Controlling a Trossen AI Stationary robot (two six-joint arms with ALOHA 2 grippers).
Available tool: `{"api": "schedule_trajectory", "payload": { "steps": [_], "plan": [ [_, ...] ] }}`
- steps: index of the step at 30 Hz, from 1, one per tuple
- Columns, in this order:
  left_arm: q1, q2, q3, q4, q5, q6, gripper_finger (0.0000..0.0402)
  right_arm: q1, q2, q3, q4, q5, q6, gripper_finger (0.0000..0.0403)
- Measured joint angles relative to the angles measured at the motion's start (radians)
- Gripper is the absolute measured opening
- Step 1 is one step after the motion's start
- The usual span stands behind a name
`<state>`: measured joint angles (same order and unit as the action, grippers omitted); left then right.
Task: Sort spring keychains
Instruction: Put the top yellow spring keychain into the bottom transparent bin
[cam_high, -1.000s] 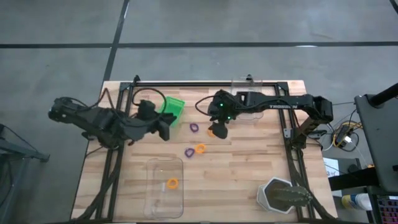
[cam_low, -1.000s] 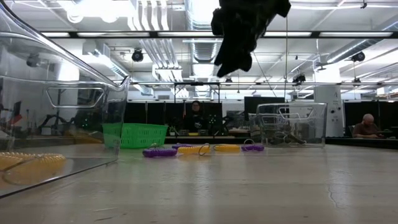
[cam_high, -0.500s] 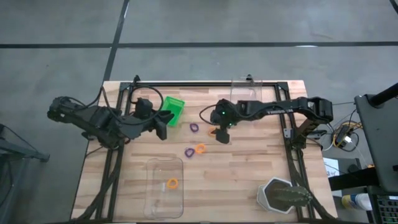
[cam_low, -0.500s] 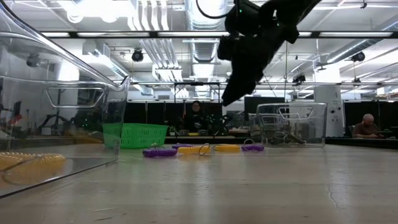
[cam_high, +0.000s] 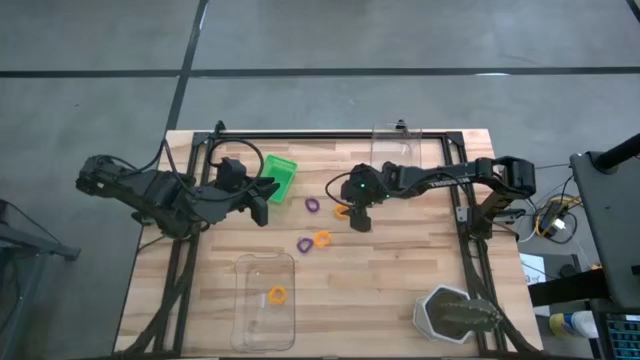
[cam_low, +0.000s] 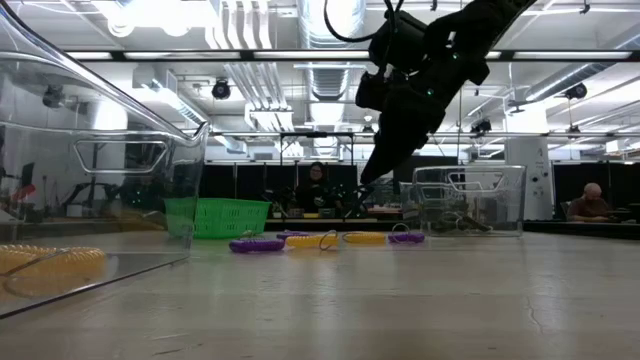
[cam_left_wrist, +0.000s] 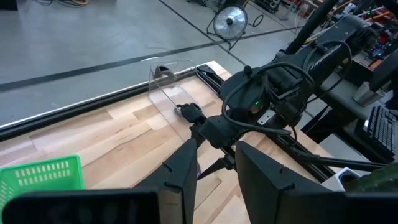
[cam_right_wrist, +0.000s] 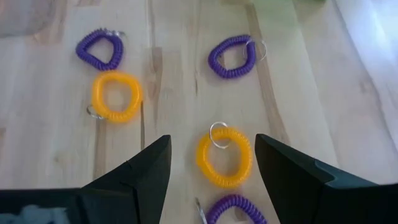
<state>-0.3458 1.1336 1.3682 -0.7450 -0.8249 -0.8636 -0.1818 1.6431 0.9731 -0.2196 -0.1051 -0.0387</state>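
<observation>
Lying between the open right end effector (cam_right_wrist: 211, 180) fingers: orange keychain (cam_right_wrist: 224, 157).

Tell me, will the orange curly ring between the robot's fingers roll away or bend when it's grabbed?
The orange coiled spring keychain lies flat on the wooden table, so it probably won't roll. Its thin coils look springy and light, so it may squash a little when the open right gripper closes.
</observation>
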Motion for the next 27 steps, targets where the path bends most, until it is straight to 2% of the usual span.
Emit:
{"api": "schedule_trajectory", "payload": {
  "steps": [10, 27],
  "plan": [
    [0.0, 0.0, 0.0, -0.006, 0.0, 0.0, 0.0103, 0.012, 0.157, 0.062, -0.004, 0.004, -0.01, 0.0226],
    [0.0, 0.0, 0.0, -0.006, 0.0, -0.001, 0.0103, 0.011, 0.373, 0.287, -0.28, 0.005, 0.088, 0.0221]
  ]
}}
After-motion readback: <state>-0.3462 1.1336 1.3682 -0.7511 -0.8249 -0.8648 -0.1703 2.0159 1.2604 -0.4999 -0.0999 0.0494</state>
